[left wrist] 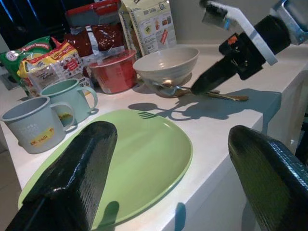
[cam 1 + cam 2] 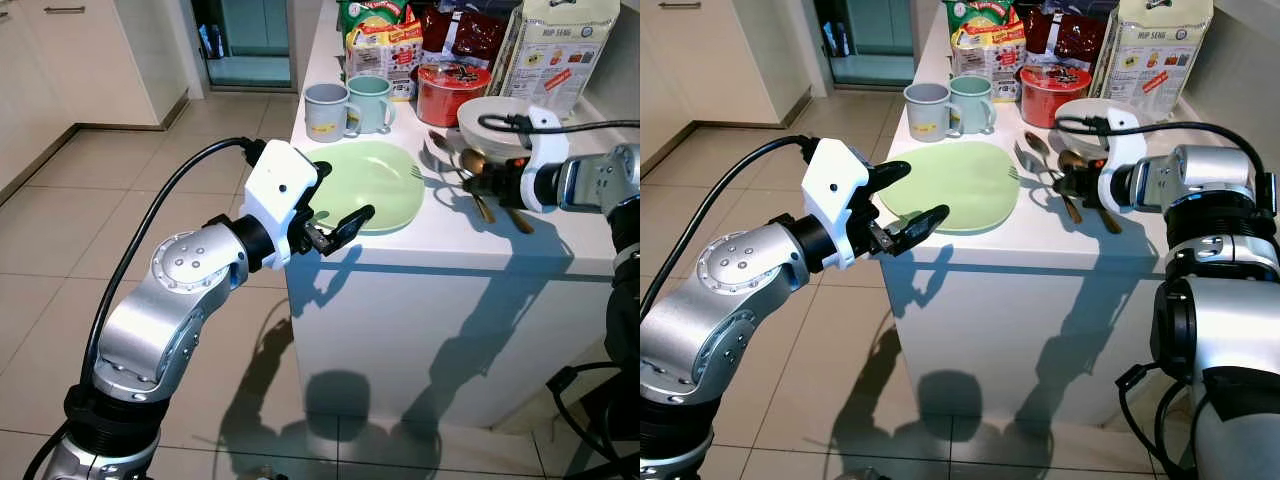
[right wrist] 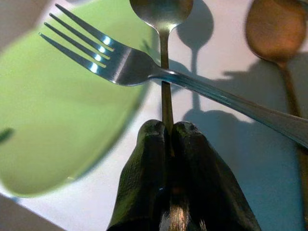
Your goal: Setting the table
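Slim silver spoon point(image 3: 162, 29), bowl beside the green plate point(image 2: 370, 185), handle pinched in the closed right pincer point(image 3: 168, 132); left pincer point(image 2: 902, 200) agape at the plate's edge.

A pale green plate point(image 2: 370, 180) lay flat at the worktop point(image 2: 450, 240) edge; fork point(image 3: 144, 67) tines overlapped its rim, seemingly crossing a silver spoon point(image 3: 163, 29).

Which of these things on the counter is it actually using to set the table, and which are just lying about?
In use: green plate, silver spoon pinched by right gripper, fork, bronze spoon, bowl, open left gripper.

Lying about: two mugs, red tub, snack bags.
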`<state>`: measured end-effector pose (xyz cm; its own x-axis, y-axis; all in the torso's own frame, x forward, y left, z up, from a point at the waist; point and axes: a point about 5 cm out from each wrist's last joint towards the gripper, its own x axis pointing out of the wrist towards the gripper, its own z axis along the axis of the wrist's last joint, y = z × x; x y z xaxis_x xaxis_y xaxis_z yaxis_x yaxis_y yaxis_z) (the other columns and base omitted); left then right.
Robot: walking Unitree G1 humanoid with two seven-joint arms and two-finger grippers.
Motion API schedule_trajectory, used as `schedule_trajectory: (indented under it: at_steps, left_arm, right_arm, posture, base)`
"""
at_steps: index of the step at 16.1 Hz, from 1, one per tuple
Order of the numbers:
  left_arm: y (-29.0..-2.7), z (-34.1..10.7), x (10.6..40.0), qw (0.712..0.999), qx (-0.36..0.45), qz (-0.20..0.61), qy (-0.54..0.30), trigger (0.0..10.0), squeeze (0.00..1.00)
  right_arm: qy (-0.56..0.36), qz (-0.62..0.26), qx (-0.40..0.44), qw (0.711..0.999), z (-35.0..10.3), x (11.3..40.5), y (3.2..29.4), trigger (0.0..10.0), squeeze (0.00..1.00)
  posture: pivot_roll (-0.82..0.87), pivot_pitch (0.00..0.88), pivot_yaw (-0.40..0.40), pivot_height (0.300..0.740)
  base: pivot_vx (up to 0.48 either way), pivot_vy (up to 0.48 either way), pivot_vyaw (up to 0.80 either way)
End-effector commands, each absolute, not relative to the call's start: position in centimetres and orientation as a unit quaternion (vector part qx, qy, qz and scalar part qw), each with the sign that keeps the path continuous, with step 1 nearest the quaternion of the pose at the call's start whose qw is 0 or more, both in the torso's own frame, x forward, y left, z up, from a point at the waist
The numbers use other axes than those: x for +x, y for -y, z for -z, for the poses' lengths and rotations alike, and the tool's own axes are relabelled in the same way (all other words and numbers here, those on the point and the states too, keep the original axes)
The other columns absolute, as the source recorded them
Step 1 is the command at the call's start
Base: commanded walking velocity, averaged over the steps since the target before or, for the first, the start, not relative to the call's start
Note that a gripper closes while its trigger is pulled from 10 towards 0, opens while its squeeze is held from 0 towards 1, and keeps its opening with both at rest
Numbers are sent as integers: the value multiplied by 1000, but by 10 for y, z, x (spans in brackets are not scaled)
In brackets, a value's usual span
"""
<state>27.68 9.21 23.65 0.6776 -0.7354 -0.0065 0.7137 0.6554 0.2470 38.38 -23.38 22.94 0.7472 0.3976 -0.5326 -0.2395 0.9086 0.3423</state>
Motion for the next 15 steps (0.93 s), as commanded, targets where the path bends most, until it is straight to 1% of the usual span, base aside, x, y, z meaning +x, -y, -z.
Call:
schedule_trajectory:
  at_steps: [1,3,5,7,8,11,13,15]
  left_arm:
    - [-91,-238,278,907,119,402,45,10000,0]
    - [-91,-238,278,907,120,402,46,10000,0]
    - [-91,-239,278,907,119,402,46,10000,0]
    - [-91,-238,278,907,119,402,46,10000,0]
    - [-91,-238,277,907,119,402,47,10000,0]
    - [-92,-237,276,907,121,402,48,10000,0]
    - [-92,-237,277,907,121,401,50,10000,0]
    - [-95,-242,283,912,125,384,66,10000,0]
  right_arm:
    - [-279,-191,144,930,-248,387,229,0,0]
    - [-243,-208,195,927,-258,389,226,0,0]
    - [-227,-210,220,925,-262,389,227,0,0]
    - [-191,-217,293,911,-270,391,227,0,0]
    - [-183,-223,312,905,-271,391,225,0,0]
    - [-159,-240,350,891,-275,392,220,0,0]
    - [-149,-243,355,890,-278,392,219,0,0]
    - [-90,-264,381,882,-295,394,217,0,0]
  posture:
    - [66,13,34,740]
    - [66,13,34,740]
    - [66,13,34,740]
    - [66,3,40,740]
    - [67,0,42,740]
    - [69,0,46,740]
    - [71,0,48,740]
    - [69,0,43,740]
  base:
    - [0,0,0]
    - [0,0,0]
    - [0,0,0]
    - [0,0,0]
    - [0,0,0]
    - [0,0,0]
    - [0,0,0]
    - [0,0,0]
